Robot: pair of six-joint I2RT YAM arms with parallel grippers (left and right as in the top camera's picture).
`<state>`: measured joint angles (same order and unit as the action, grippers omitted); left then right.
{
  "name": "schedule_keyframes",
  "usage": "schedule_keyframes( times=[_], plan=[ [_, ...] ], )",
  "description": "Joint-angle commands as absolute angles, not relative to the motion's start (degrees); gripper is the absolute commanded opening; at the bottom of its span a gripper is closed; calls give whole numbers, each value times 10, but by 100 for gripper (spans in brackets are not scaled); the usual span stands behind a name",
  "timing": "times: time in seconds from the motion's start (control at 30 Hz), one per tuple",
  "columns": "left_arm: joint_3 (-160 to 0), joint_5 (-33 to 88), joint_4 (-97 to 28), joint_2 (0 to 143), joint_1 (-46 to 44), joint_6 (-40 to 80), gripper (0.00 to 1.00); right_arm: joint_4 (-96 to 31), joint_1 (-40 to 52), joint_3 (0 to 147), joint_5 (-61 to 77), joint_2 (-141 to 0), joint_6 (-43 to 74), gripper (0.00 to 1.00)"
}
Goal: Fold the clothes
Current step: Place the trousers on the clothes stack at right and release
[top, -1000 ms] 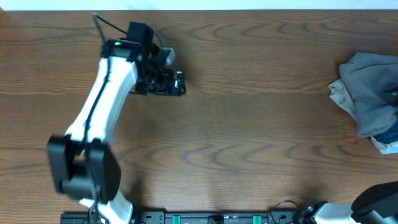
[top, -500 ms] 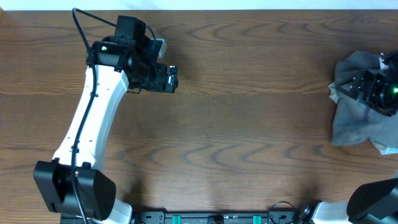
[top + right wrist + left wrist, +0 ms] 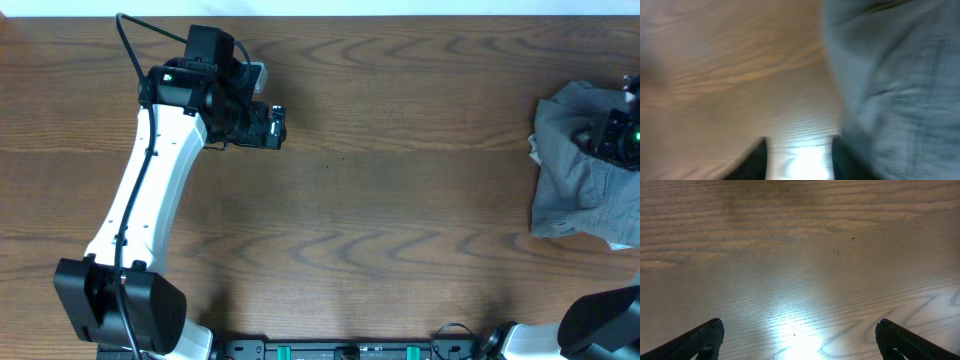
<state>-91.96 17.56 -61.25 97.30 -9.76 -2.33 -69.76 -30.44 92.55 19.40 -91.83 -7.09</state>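
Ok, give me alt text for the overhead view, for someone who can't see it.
Crumpled grey shorts lie bunched at the right edge of a brown wooden table, with the right tool well above them, partly cut off by the frame. The left tool, on a white arm, is over bare wood at the upper left.

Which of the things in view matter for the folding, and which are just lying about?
For the job:
- grey shorts, bunched at the table's right edge
- right gripper, above the shorts; grip unclear in the blur
- left gripper, open over bare wood, far from the shorts

Just there:
- wooden table
- black rail along the near edge
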Motion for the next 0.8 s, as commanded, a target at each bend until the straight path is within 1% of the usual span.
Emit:
schedule_keyframes(
  times=[0.0,0.03,0.13,0.17,0.2,0.27,0.33,0.37,0.43,0.53,0.77],
  plan=[
    [-927,168,-614,973,-95,-18,98,-677,-297,925,69,-951,-48,9],
    [-927,168,-614,973,-96,-17,98,-664,-301,921,34,-966,-47,2],
    [-927,169,-614,973,-96,-12,98,-601,-325,897,-72,-1030,-3,1],
    [-927,169,-614,973,-96,-12,98,-585,-334,891,-87,-1049,13,1],
    [-927,171,-614,973,-96,-11,98,-570,-349,886,-108,-1076,45,3],
    [-927,173,-616,973,-96,-10,98,-575,-376,887,-136,-1122,85,4],
    [-927,173,-623,973,-96,-10,98,-612,-404,897,-148,-1156,115,1],
    [-927,173,-626,973,-96,-10,98,-620,-417,901,-146,-1162,129,1],
    [-927,173,-627,973,-96,-10,98,-622,-435,905,-124,-1157,142,3],
    [-927,173,-625,973,-96,-10,98,-619,-449,927,-55,-1127,134,6],
    [-927,173,-626,973,-95,-10,98,-610,-426,996,155,-1027,25,23]
  ],
)
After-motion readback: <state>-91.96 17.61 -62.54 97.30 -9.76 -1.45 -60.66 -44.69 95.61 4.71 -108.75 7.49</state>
